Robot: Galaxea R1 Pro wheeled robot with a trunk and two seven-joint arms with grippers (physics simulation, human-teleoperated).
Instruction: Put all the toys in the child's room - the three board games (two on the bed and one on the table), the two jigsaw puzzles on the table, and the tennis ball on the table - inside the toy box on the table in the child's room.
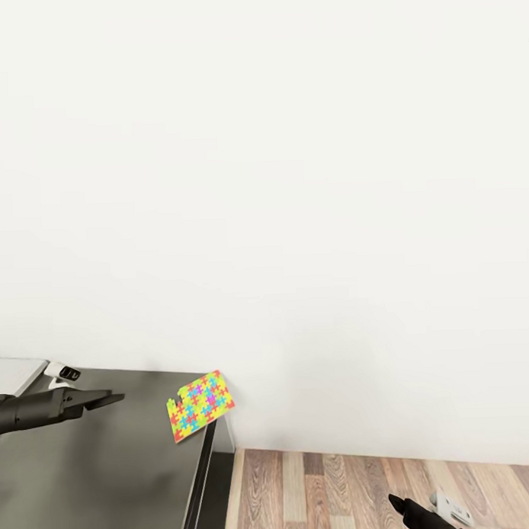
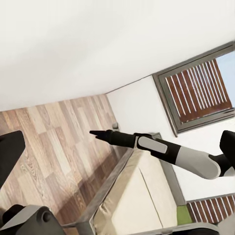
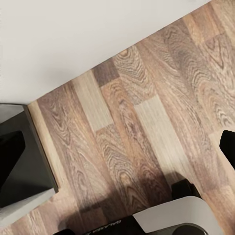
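Facing: plain white wall (image 1: pixel 292 180), which takes up most of the head view.
Floor: brown wood-plank floor (image 1: pixel 356 490) along the foot of the wall, beside the cabinet.
Cabinet: low dark grey cabinet with a flat top (image 1: pixel 111 468) at the robot's left, against the wall.
Task's thing: flat square jigsaw puzzle in yellow, pink, blue and green (image 1: pixel 201 405) sits at the cabinet's far right corner, near the wall. It looks tilted, with one edge at or past the rim. Whether it lies flat or leans cannot be told.
Left gripper (image 1: pixel 109 397): over the cabinet top, pointing toward the puzzle but apart from it. Its wrist view shows the fingers spread wide with nothing between them.
Right gripper (image 1: pixel 396 502): low over the floor, well apart from the puzzle, likewise released and empty.
Handling, as a judgement: the puzzle looks light, thin, stiff and probably smooth, so a nudge may tip it off the corner. Best taken across its thickness at the overhanging edge, pinching both flat faces.
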